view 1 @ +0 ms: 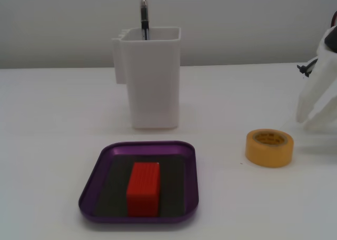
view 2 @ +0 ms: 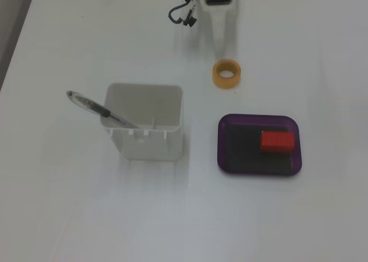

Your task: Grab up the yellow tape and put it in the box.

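The yellow tape (view 1: 269, 148) lies flat on the white table, right of the purple tray; from above the yellow tape (view 2: 226, 74) sits just below the arm. The box (view 1: 150, 82) is a tall white open container, and the box (view 2: 146, 121) is seen from above with a pen leaning in it. My gripper (view 1: 307, 123) hangs at the right edge, low over the table and just right of the tape, with nothing in it. In the top-down fixed view the gripper (view 2: 223, 42) points down at the tape from a short gap away. How far its white fingers stand apart is unclear.
A purple tray (view 1: 102, 198) holds a red ribbed block (view 1: 143, 189) in front of the box; from above, the tray (view 2: 230, 158) and block (view 2: 277, 141) lie right of the box. A pen (view 2: 92, 106) sticks out of the box. A black cable (view 2: 180, 14) hangs by the gripper.
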You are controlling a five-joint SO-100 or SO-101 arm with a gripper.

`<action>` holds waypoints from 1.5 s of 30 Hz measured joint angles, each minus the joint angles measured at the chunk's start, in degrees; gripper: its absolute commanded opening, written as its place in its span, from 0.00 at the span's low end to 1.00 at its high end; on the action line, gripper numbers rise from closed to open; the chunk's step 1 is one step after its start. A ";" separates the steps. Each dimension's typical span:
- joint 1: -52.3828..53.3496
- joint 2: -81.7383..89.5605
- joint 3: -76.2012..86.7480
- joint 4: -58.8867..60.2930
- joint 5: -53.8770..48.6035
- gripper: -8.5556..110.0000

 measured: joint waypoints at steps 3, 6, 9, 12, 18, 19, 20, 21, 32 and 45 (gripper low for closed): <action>0.00 0.00 -2.20 0.00 0.00 0.08; 0.00 0.00 -2.90 0.00 0.00 0.07; 0.00 0.00 -3.08 0.00 -0.18 0.07; 0.00 0.00 -3.16 0.00 -0.18 0.07; 0.00 0.00 -3.16 0.62 -0.18 0.07; 0.00 0.00 -3.16 0.62 -0.18 0.07; 0.00 0.00 -3.16 0.62 -0.18 0.07; 0.00 0.00 -3.16 0.62 -0.18 0.07; 0.00 -26.63 -22.94 0.62 -0.18 0.07; -0.88 -68.03 -42.54 0.62 -0.26 0.26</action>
